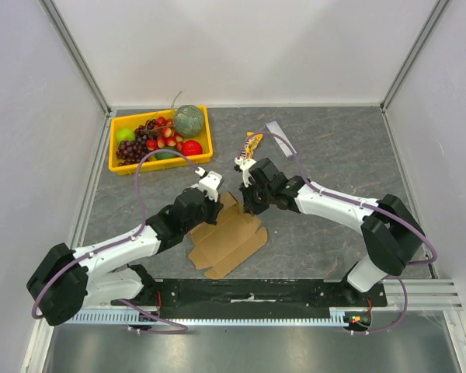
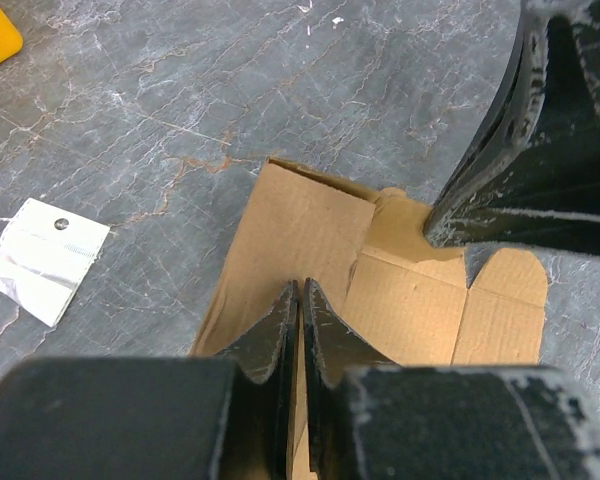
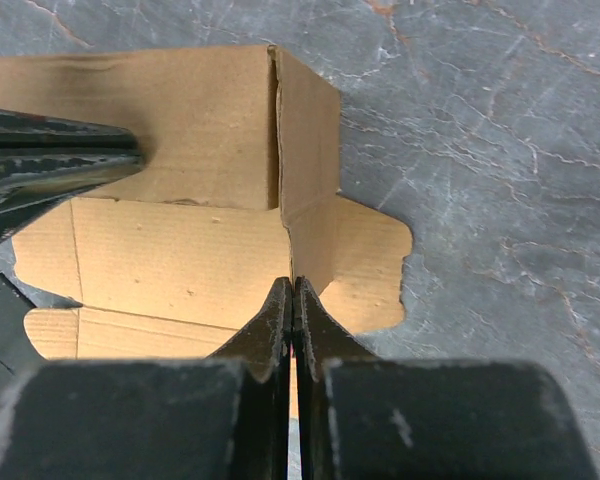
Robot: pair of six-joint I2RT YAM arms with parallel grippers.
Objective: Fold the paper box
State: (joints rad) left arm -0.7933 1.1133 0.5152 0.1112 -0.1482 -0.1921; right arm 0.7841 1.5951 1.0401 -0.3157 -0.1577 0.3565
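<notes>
The paper box [image 1: 229, 239], a plain brown die-cut sheet of corrugated cardboard with flaps and rounded tabs, lies on the grey marbled table [image 1: 334, 155] between the two arms, near the front edge and well apart from the yellow plastic tray [image 1: 120, 165] of fruit at the far left. Most of the sheet is flat, but at its far end one panel stands up along a crease, with a narrower panel turned beside it to form a corner. The step in hand appears to be raising the first walls, so the task is at an early stage. The left gripper [image 2: 300, 300] has its black fingers drawn together to a thin slit over the near edge of the raised panel. The right gripper [image 3: 293, 295] has its fingers pressed fully together at the foot of the corner crease. Whether either one traps a layer of cardboard cannot be told from these views. The two tools work close together – each shows in the other's wrist view – so clearance is tight. The next move likely calls for one tool to brace the standing panel while the other turns the adjoining flap along its score line. Pressure should stay on the crease, since the light sheet may slide on the smooth surface.
</notes>
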